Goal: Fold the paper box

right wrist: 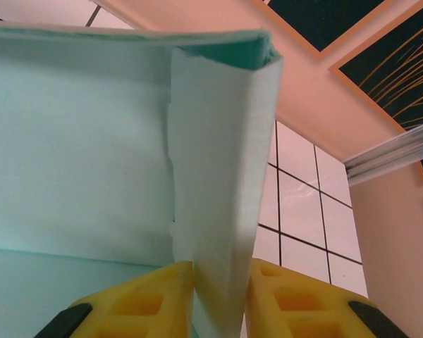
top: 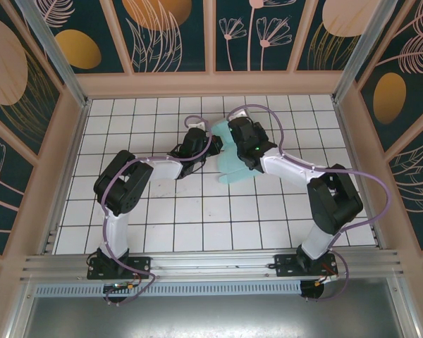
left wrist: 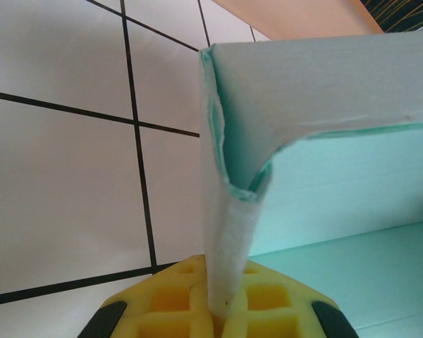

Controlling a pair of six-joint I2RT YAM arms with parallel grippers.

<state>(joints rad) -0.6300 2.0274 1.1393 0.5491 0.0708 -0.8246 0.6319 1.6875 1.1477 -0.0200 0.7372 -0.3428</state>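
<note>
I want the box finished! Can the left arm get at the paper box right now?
Looks like yes: the left hand is shut on an upright flap of the paper box, nothing in between.

The paper box (top: 229, 165) is thin, pale mint-blue card, partly folded, and spans from the left gripper (left wrist: 218, 313) to the right gripper (right wrist: 222, 303). Each gripper pinches a doubled-over side wall, whitish outside, standing upright ahead of it; the mint panels lie inward of both grippers
</note>
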